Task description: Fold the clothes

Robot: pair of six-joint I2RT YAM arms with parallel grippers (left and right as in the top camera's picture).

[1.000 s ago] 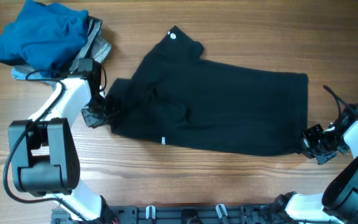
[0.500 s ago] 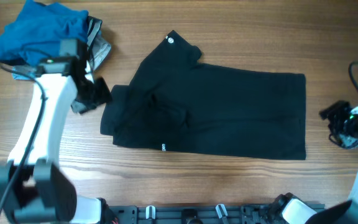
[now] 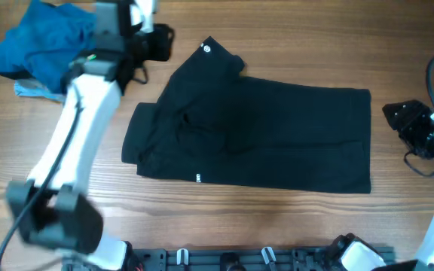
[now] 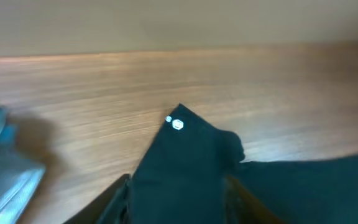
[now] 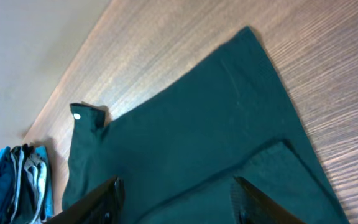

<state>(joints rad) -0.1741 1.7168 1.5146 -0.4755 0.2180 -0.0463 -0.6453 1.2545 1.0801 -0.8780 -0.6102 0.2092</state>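
The black T-shirt [image 3: 262, 139] lies spread flat on the wooden tabletop [image 3: 277, 30], roughly in the middle of it, partly folded into a broad block with 1 straight edge on the side toward the right arm. A narrow corner of the shirt sticks out toward the far edge of the tabletop, and a small round white mark [image 3: 207, 49] sits on that corner. A second small white label [image 3: 198, 178] shows near the shirt's near edge.

The left gripper [image 3: 157, 44] hangs above the tabletop just beside that far corner of the shirt, not touching it. In the left wrist view its 2 dark jaws stand apart at the bottom of the picture with the shirt corner [image 4: 185, 155] seen between them and nothing in their grip.

The right gripper [image 3: 411, 124] is off the shirt's straight edge, near it but clear of the cloth. From the right wrist view its jaws are spread apart and empty, with the shirt [image 5: 191, 143] lying beyond them.

Well apart from the shirt, behind the left arm, a bright blue garment [image 3: 40, 41] sits crumpled in a heap, with some grey cloth [image 5: 33, 174] and a pale blue strip [image 3: 32, 90] tucked under its edge.
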